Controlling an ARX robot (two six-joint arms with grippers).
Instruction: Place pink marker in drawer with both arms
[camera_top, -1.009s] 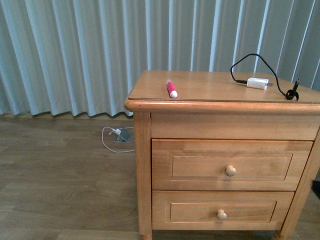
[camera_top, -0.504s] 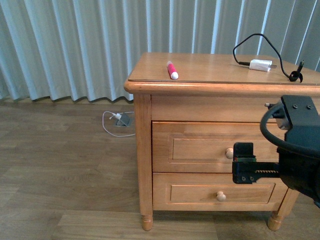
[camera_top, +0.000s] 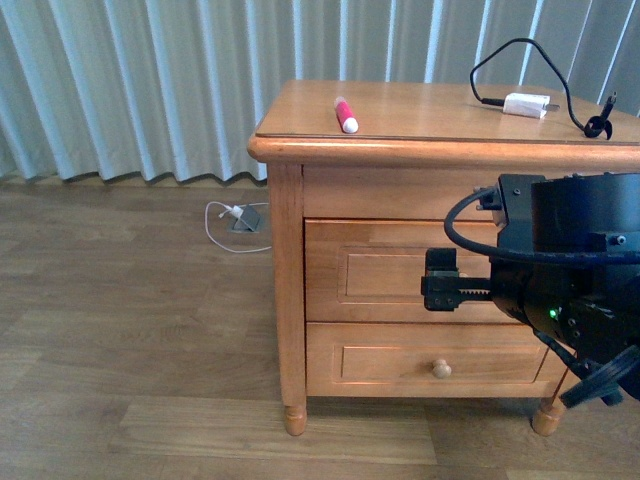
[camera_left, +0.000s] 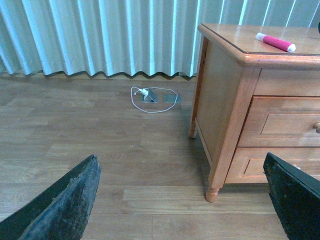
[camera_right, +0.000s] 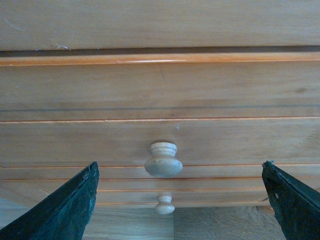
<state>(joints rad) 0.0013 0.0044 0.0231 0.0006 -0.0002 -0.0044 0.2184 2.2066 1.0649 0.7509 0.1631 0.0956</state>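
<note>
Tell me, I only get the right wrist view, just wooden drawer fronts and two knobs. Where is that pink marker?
Observer: The pink marker lies on the nightstand top, near the front edge, left of middle.
Operator: Is anything holding it?
Observer: No. The left gripper is open and empty, well off to the nightstand's side.
Operator: Anything else up there?
Observer: A white charger block, towards the back right.

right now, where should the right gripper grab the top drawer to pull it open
Grip the round knob at the middle of the top drawer front, its only protruding part. Come straight in from the front with the open right gripper, one finger either side of the narrower neck behind the knob's bulge.
</note>
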